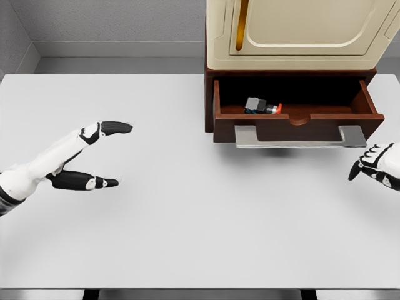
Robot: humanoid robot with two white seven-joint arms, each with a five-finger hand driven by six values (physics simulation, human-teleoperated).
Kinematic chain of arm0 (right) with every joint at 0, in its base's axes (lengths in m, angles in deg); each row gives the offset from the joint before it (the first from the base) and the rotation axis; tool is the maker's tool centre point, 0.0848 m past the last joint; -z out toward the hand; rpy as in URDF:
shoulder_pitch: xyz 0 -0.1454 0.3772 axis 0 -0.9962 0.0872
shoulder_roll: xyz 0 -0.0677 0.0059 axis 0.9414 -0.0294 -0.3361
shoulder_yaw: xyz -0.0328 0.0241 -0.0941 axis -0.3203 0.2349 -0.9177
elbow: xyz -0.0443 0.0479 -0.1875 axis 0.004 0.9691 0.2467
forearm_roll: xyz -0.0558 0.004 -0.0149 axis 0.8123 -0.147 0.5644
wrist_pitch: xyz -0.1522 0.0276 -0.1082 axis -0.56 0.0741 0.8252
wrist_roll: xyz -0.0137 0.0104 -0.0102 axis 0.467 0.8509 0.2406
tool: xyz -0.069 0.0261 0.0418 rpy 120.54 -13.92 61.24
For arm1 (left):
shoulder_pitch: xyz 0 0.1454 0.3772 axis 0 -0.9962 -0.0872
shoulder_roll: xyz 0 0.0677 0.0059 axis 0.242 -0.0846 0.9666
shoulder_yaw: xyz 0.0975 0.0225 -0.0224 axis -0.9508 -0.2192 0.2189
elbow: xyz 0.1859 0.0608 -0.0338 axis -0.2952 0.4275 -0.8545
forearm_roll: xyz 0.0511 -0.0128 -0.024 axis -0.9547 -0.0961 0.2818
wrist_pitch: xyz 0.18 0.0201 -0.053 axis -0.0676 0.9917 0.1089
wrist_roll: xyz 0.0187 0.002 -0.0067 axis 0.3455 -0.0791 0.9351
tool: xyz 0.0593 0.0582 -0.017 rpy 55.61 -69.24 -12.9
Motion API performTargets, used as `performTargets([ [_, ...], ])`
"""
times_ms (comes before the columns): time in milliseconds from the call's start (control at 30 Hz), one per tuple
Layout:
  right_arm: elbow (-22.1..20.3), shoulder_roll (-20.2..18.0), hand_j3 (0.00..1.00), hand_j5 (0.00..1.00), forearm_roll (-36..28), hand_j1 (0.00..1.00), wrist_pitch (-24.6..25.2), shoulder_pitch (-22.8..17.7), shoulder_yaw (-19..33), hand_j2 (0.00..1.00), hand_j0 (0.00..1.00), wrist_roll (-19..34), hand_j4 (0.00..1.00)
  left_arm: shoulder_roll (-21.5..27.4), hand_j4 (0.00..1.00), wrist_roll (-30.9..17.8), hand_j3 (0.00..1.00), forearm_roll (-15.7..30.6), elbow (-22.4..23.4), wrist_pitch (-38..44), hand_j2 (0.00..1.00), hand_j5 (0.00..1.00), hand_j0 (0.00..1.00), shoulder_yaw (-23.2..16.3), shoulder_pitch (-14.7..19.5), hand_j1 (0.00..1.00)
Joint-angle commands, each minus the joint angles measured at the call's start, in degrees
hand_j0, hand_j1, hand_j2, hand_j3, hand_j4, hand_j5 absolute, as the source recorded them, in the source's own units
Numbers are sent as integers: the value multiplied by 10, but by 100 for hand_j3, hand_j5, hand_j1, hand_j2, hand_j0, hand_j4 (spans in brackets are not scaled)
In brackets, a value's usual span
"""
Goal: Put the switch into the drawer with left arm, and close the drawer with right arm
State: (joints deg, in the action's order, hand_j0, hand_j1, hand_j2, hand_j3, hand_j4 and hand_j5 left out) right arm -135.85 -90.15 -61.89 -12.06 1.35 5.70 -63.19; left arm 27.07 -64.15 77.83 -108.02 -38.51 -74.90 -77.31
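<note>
Both empty — left robot hand (87, 156) spread, right robot hand (377, 164) curled.

Bare table (187, 206) lies between left hand and open drawer (297, 122)

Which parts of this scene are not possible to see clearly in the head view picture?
- Right hand: cut off by the right picture edge; its finger state is unclear.
- Switch: too small for details, lower part hidden by the drawer front wall.
- Cabinet: top cut by the upper edge.
- Left hand: forearm leaves the left edge.
</note>
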Motion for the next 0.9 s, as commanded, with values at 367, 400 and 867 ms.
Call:
performTargets([
  [367, -1, 9, 44, 44, -7, 44, 0, 31, -4, 44, 44, 0, 44, 5, 100, -31, 100, 11, 148, 1, 100, 100, 100, 17, -9, 100],
  [400, -1, 10, 44, 44, -7, 44, 0, 31, -4, 44, 44, 1, 44, 5, 100, -31, 100, 11, 150, 1, 100, 100, 100, 18, -9, 100],
  [867, -2, 21, 58, 58, -1, 58, 0, 51, -5, 58, 58, 4, 58, 4, 100, -31, 100, 10, 162, 1, 100, 100, 100, 34, -9, 100],
])
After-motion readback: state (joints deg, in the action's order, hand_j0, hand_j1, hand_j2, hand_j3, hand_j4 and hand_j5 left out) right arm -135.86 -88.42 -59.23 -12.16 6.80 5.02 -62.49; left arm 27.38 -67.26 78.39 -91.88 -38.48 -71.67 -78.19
